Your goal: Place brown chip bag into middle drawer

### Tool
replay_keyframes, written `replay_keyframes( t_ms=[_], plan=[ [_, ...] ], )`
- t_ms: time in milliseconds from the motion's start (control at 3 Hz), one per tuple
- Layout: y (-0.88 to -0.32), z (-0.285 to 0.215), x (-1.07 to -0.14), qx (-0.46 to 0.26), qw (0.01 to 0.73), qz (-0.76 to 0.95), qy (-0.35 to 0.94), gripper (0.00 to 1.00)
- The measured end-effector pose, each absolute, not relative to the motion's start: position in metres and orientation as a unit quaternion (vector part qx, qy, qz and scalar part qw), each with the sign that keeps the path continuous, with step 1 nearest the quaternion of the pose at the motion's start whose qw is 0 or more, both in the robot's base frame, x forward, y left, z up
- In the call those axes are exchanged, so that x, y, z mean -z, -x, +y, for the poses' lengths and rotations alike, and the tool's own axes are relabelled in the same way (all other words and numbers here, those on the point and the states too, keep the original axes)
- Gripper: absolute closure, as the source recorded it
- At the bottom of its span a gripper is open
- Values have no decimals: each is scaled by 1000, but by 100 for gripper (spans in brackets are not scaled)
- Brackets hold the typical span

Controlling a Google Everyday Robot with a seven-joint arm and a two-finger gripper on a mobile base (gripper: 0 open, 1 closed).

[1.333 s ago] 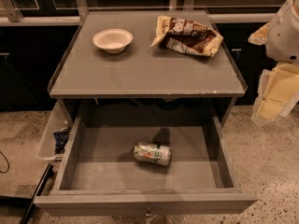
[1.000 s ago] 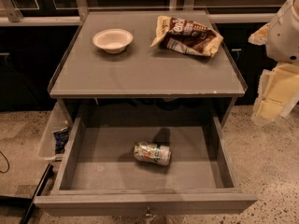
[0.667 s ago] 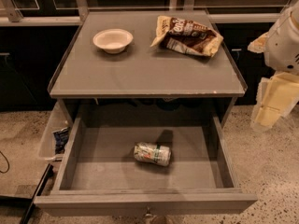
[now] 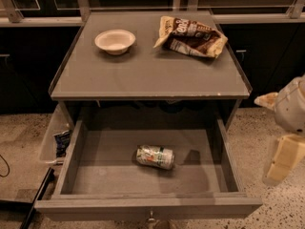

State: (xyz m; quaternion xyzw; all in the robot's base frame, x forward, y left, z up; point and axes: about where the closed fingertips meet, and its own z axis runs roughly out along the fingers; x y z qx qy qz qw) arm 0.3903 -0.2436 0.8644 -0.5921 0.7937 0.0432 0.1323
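camera view, from above and in front of a grey cabinet. far left, low down: a clear bin (image 4: 47, 144) sits against the cabinet's side, with a blue packet (image 4: 62, 142) in it. left on the worktop (image 4: 143, 75): a white bowl (image 4: 115, 41), upright, near the rear edge. below the worktop: the drawer (image 4: 226, 159) is pulled open toward the camera; its front panel runs along the lower edge, with a small metal knob (image 4: 151, 218) at mid-width. on the drawer bottom, about centre: a green-and-white can (image 4: 155, 156) lies on its side, apart from all four walls. right rear of the worktop: the bag (image 4: 190, 36), dark brown and cream with white lettering, lies flat and crumpled. it is well apart from the bowl and outside the drawer. far right, beside the cabinet and above the speckled floor (image 4: 267, 209): the hand (image 4: 285, 142), white and cream, is level with the drawer's right wall and apart from it. whether it is apart or together cannot be told.
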Motion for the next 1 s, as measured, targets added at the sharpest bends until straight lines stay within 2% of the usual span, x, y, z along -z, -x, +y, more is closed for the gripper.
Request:
replay_keyframes(
  t_ms=[333, 667, 1000],
  plan=[
    [-377, -250, -817, -59, 123, 780, 611, 0],
    [-377, -250, -817, -59, 123, 780, 611, 0],
    [-390, -227, -794, -83, 147, 770, 615, 0]
  ],
)
